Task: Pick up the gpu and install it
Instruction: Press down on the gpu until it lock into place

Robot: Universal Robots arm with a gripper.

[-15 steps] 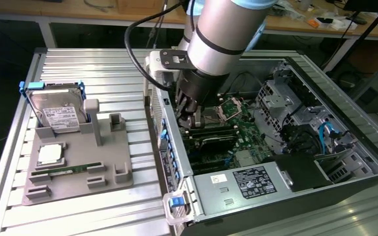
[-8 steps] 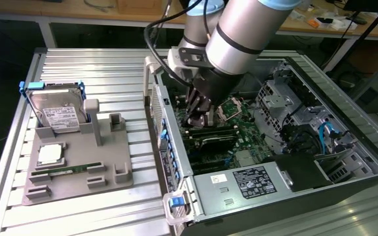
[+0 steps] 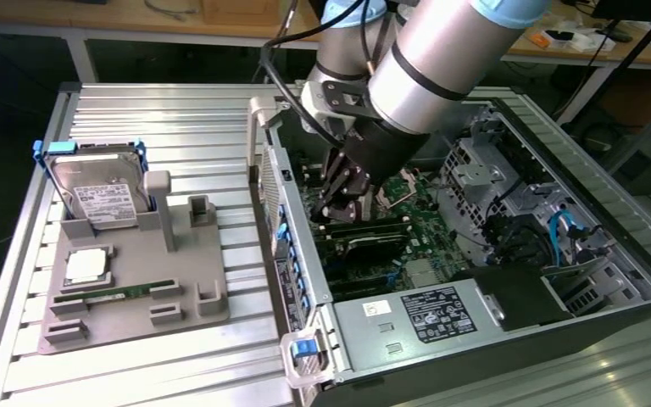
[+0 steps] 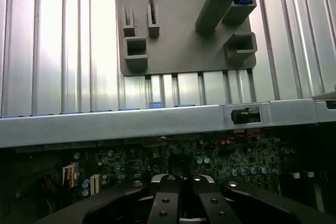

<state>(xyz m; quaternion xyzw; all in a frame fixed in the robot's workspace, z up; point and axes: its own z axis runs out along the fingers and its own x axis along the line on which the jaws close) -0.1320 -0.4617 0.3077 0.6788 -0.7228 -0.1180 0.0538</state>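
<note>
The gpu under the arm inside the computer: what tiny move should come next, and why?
Probably a gentle press straight down. The gripper, its jaws shut, sits low inside the open case, right above what looks like the dark gpu lying along the motherboard.

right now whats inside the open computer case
Inside the computer case: the green motherboard, a labelled power supply, blue cables, and the gripper reaching in. What lies under the gripper is covered.

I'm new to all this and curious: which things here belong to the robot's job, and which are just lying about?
In the job: tool, gpu beneath it, open computer case.
Lying about: hard drive, memory stick, processor chip, all on the grey holder.
</note>
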